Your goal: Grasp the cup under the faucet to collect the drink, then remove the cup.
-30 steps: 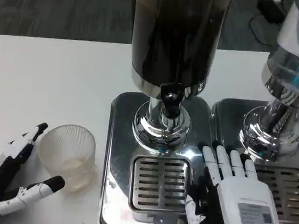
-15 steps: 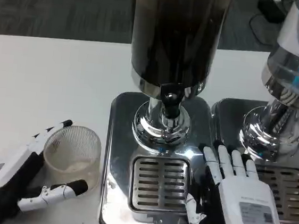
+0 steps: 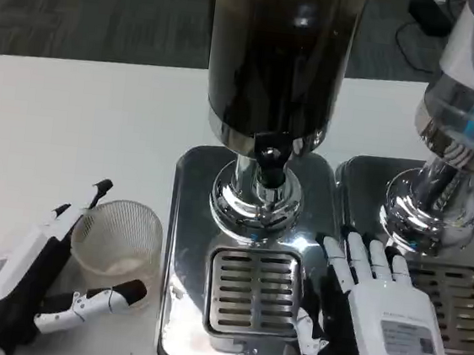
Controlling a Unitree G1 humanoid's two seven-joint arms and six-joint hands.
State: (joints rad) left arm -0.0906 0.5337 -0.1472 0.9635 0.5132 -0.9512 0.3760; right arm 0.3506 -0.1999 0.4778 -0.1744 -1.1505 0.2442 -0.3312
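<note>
The cup (image 3: 117, 244), clear and ribbed, stands upright in the lower left of the frame, its mouth opening upward and its long axis vertical. It rests on the white surface (image 3: 73, 126), just left of the steel base (image 3: 185, 248) of the dark drink dispenser (image 3: 279, 55) and not under the faucet (image 3: 269, 157), which hangs at frame centre above the slotted drip grate (image 3: 254, 294).

The left hand (image 3: 36, 271) is wrapped loosely about the cup: its fingers (image 3: 90, 200) rise along the far left side and its thumb (image 3: 110, 296) reaches across the near side. Whether they press the wall or merely lie beside it is hard to make out, so a firm hold cannot be told.

The right hand (image 3: 371, 314) lies palm down in the lower right, fingers spread and holding nothing, over the seam between the two steel bases. A grey label on its white back carries small writing too blurred to read; a similar label on the left hand is likewise illegible.

A second dispenser (image 3: 469, 109), with a clear tank, is cut off by the right edge, and the dark dispenser's top is cut off by the upper edge. Both forearms run out of the bottom of the frame.
</note>
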